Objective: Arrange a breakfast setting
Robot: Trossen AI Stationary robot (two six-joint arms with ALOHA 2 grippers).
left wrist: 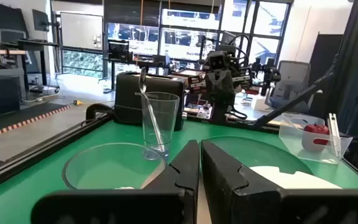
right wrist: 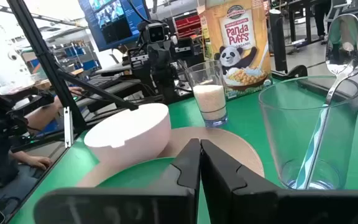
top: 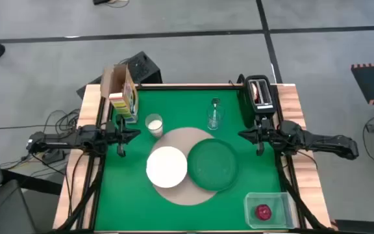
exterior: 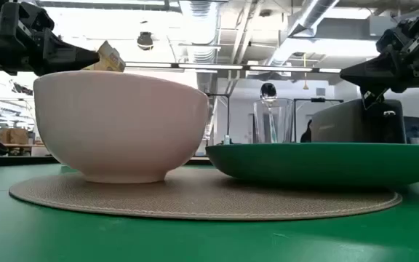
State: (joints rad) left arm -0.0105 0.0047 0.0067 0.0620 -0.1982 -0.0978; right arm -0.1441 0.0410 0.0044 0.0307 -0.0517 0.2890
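A round tan mat (top: 188, 190) lies mid-table. On it stand a white bowl (top: 167, 166) on the left and a larger dark-green plate (top: 211, 164) on the right. Behind them a clear glass (top: 214, 116) holds a silver spoon (right wrist: 344, 37) standing bowl end up. A small cup (top: 154, 124) of something white stands near the mat's far left edge. A red apple (top: 263, 211) lies in a clear tub. My left gripper (top: 135, 134) hovers shut at the table's left, and my right gripper (top: 242, 135) hovers slightly open at its right. Both point inward and hold nothing.
A cereal box (top: 123, 91) stands at the far left corner and a black toaster (top: 260, 94) at the far right, with something pale in its slot. The clear tub (top: 278, 198) sits at the near right corner. Bare green surface lies along the near left.
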